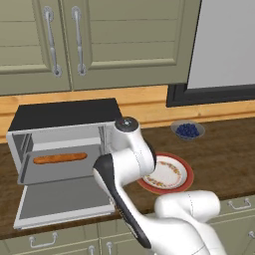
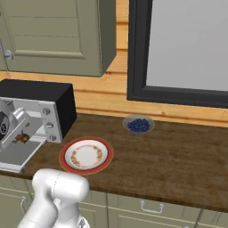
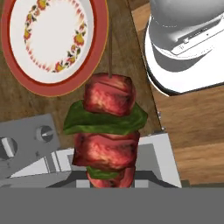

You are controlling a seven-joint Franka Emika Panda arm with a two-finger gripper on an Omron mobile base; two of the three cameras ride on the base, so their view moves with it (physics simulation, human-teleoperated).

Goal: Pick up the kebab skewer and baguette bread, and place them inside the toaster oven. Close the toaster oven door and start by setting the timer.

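Right now the gripper (image 2: 20,136) is clenching the kebab skewer (image 3: 107,131), holding it up above the countertop (image 2: 178,164) by the right front corner of the toaster oven (image 1: 64,132). In the hand view the skewer is showing up close: chunky dark red and brown meat pieces stacked along a thin stick, with flat green leaves or pepper slices sandwiched between them, and the bare stick tip is poking out past the top chunk toward the plate (image 3: 98,52). In the right base view it is appearing as a small red-brown speck beside the silver hand, just in front of the oven's knob panel.

The baguette bread (image 1: 60,158) is already lying inside the oven, a slim golden-orange loaf with rounded ends stretched along the grey rack, nearer its left side. The toaster oven door (image 1: 62,201) is hanging open, folded down flat toward the front edge of the counter.

The plate, white with a red rim and a ring of small orange and yellow patterns, is sitting bare on the counter just right of the oven. A small bowl of blue berries (image 1: 188,130) is resting behind it, near the counter's back edge.
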